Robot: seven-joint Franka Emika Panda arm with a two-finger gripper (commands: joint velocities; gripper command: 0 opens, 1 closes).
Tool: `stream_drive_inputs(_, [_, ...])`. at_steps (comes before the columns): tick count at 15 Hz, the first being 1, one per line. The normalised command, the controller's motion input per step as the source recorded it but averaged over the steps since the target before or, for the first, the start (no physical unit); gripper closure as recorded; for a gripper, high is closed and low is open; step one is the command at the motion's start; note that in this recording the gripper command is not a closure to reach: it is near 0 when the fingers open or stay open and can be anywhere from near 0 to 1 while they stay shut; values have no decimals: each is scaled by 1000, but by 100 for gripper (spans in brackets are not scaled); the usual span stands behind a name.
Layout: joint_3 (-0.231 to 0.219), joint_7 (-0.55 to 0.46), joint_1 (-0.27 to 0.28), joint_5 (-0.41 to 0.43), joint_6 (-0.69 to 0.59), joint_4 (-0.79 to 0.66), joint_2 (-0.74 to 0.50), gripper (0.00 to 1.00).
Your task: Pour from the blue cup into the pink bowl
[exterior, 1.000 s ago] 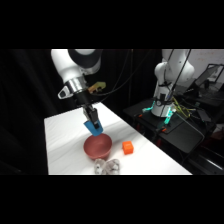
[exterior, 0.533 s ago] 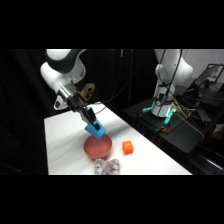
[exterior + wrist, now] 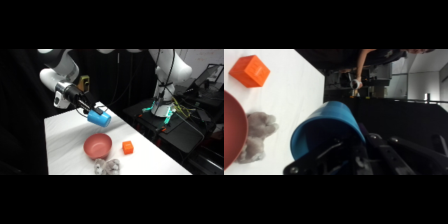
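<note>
In the side view the white robot arm reaches in from the upper left, its forearm slanting down to the right, and the gripper point(image 3: 90, 111) is clamped on the small bright-blue cylindrical cup point(image 3: 98, 118). The cup is held in the air, tipped well over — its long axis lies close to level, mouth toward the gripper. It hangs above the white table point(image 3: 65, 145), over the far rim of the round salmon-pink bowl point(image 3: 97, 145). Right of the bowl sits a small orange cube point(image 3: 128, 147); a soft grey plush toy point(image 3: 106, 166) lies at the table's near edge.
</note>
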Motion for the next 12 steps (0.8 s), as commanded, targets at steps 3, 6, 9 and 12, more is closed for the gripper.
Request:
stream_drive_inputs(3, [3,-62,-15,339,-374,299,219,15])
stream_drive_inputs(6, [-180,-53,200,-40,96,76,-74,15])
stream_drive_inputs(9, [-235,-149,249,-311,404,-323,-489,15])
stream_drive_inputs(12, [-179,-207,203,-358,573,-787,-777,15])
